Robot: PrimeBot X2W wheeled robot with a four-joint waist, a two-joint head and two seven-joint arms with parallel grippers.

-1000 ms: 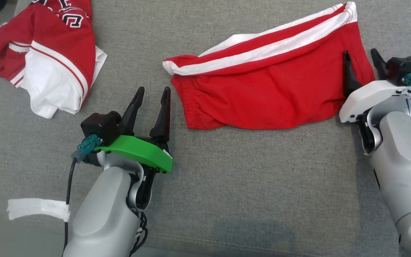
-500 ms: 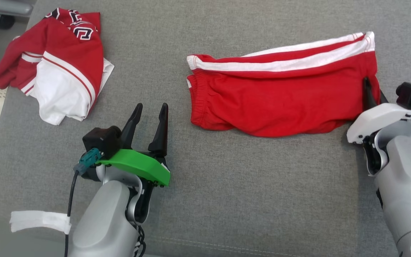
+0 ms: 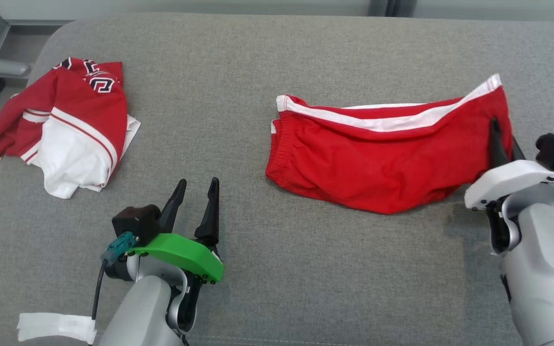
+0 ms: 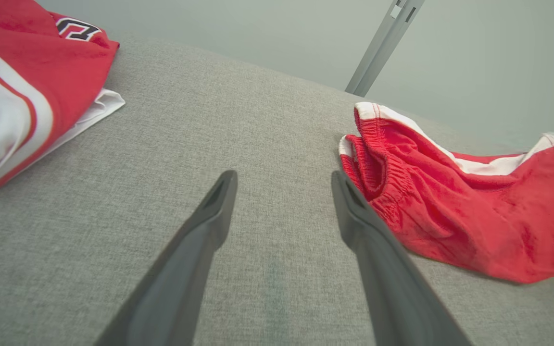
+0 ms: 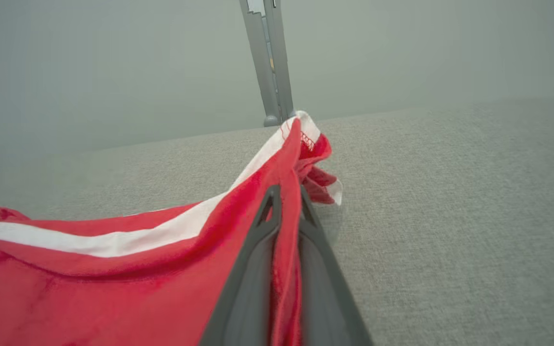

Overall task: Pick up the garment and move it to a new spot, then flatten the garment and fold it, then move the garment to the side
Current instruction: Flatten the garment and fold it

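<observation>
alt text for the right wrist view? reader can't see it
The right gripper is shut on one end of the red shorts, cloth pinched between its two dark fingers. The shorts, with a white side stripe, trail left across the grey cushion; a grey metal post stands behind.

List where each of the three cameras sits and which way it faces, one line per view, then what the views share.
Head view: on the head, looking down at the grey cushion; red shorts at right, jersey at left; both forearms show, left jaws open, right jaws shut on the shorts.
Left wrist view: on the left wrist, looking low along its open jaws toward the shorts' waistband.
Right wrist view: on the right wrist, looking along its jaws, clamped on the shorts' hem.
Shared: all three show the shorts.
</observation>
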